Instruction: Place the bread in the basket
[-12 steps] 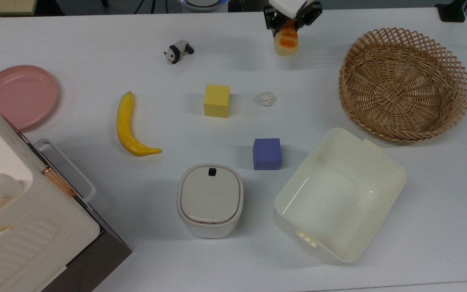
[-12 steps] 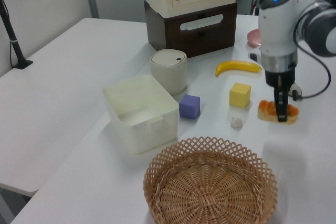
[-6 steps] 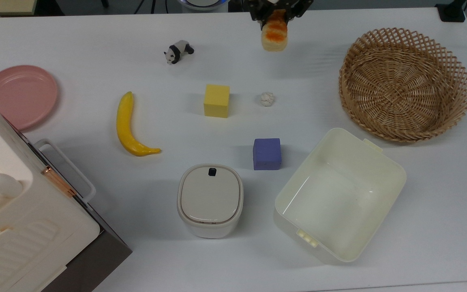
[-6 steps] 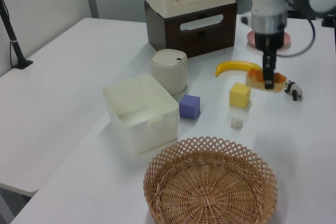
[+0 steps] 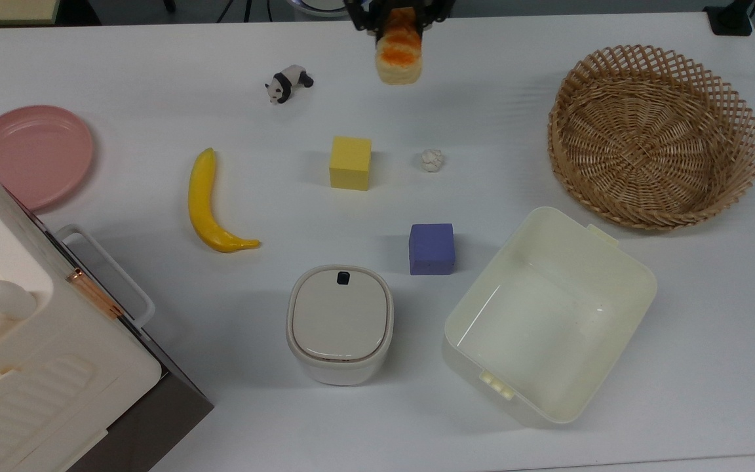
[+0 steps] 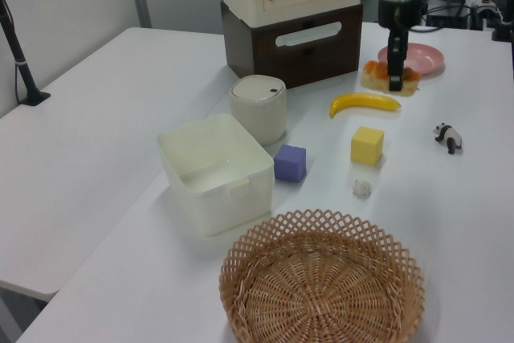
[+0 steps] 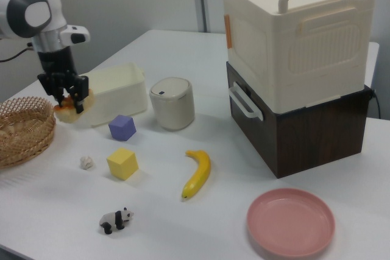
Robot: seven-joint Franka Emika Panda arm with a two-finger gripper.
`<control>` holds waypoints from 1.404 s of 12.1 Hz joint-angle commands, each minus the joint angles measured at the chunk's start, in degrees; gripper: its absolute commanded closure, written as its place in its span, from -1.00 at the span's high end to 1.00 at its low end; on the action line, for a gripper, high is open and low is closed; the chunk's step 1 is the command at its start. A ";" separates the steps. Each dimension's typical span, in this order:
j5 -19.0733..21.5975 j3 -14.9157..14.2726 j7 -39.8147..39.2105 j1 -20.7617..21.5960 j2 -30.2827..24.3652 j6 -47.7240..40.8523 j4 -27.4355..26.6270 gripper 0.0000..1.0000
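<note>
The bread (image 5: 399, 56), a small loaf with cream sides and an orange-brown top, hangs in the air with my gripper (image 5: 397, 21) shut on it, at the far edge of the table in the top view. It is above the table between the panda and the basket (image 5: 613, 62), a round wicker bowl at the top view's right that holds nothing. In the left view the bread (image 6: 373, 75) hangs in the gripper (image 6: 395, 83) far behind the basket (image 6: 321, 219). In the right view the bread (image 7: 66, 108) and gripper (image 7: 69, 98) are just right of the basket (image 7: 24, 129).
On the table lie a banana (image 5: 208, 203), a yellow cube (image 5: 350, 162), a purple cube (image 5: 431, 248), a small white ball (image 5: 432, 160) and a toy panda (image 5: 288, 83). A cream tub (image 5: 621, 257), a lidded canister (image 5: 340, 322), a pink plate (image 5: 30, 154) and a cabinet (image 5: 23, 354) stand around them.
The gripper has risen with the bread and carried it toward the top view's left, farther from the basket. Nothing else has moved.
</note>
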 commanded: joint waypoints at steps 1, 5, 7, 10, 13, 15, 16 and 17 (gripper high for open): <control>-1.24 0.57 -4.51 -3.11 2.53 -1.07 3.11 0.05; -3.70 0.22 -6.78 -5.49 4.37 0.87 4.69 0.05; -6.07 0.04 -6.88 -5.58 4.73 0.95 4.78 0.05; -6.17 -0.05 -6.88 -5.41 4.73 1.04 4.69 0.05; -6.26 0.39 -6.27 -5.32 5.60 1.04 4.95 0.05; -6.26 0.39 -6.27 -4.71 6.83 1.04 7.22 0.05; -6.26 0.39 -6.18 -4.27 7.97 1.13 8.02 0.05; -6.26 0.22 -6.27 -3.57 8.68 1.31 8.72 0.05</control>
